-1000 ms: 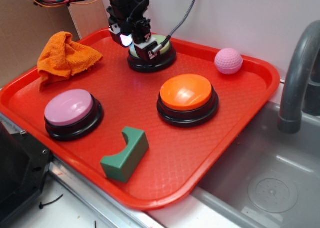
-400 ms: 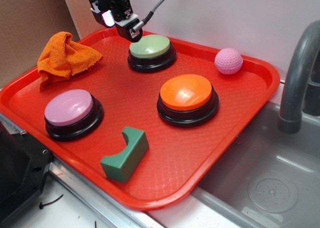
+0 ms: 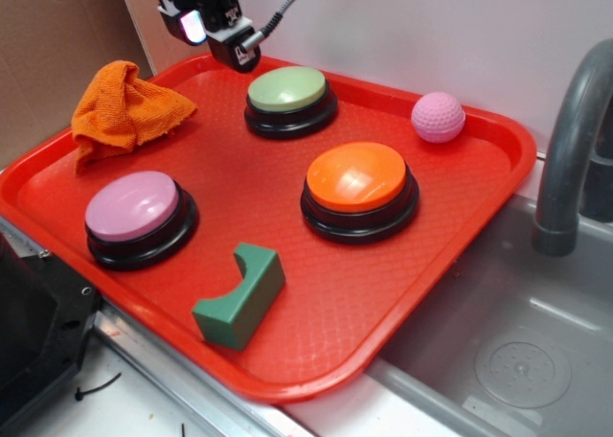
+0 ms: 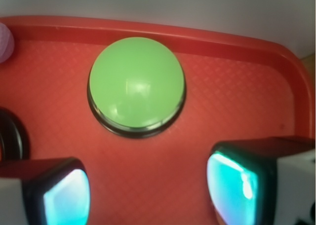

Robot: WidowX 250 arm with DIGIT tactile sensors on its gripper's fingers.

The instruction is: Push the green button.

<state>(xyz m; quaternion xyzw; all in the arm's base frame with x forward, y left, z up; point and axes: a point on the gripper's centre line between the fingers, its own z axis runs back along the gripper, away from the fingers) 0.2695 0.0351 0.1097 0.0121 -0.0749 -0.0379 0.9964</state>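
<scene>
The green button (image 3: 287, 88) is a pale-green dome on a black base at the back of the red tray (image 3: 316, 341). In the wrist view it (image 4: 137, 83) sits above centre, whole and uncovered. My gripper (image 3: 218, 36) hangs in the air to the upper left of the button, clear of it. Its two fingers (image 4: 66, 195) stand apart with bare tray between them, and it (image 4: 148, 193) holds nothing.
An orange button (image 3: 358, 178) sits mid-tray, a pink button (image 3: 132, 207) front left. A dark green notched block (image 3: 239, 295) lies at the front. An orange cloth (image 3: 123, 111) is at the left, a pink ball (image 3: 438, 117) back right. A sink and faucet (image 3: 575, 140) are on the right.
My gripper was down on the green button a second ago. It has risen and moved up and to the left, and the button is now uncovered.
</scene>
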